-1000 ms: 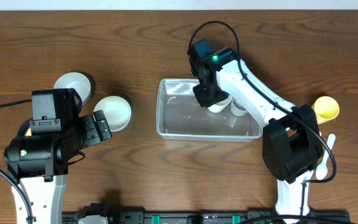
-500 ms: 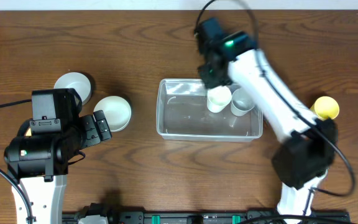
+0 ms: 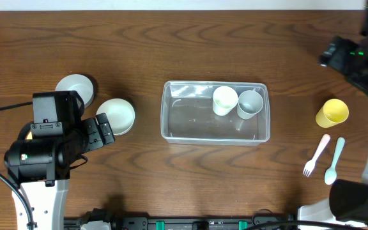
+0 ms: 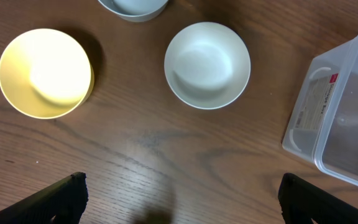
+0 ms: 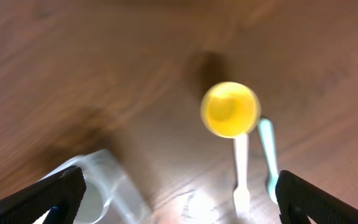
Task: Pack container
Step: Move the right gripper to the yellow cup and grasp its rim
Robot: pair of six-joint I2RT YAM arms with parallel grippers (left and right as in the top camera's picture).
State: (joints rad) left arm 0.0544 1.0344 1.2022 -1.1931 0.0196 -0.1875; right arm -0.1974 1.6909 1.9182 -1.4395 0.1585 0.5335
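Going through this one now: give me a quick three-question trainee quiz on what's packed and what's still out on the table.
1. How many cups stand inside the container?
2. True or false: the yellow cup is inside the container.
3. Which utensils lie on the table near the yellow cup?
A) a pink fork and a blue spoon
B) two metal knives
C) a pair of chopsticks

Key
1. Two: the white cup and the grey cup.
2. False; it stands on the table, apart from the container.
3. A
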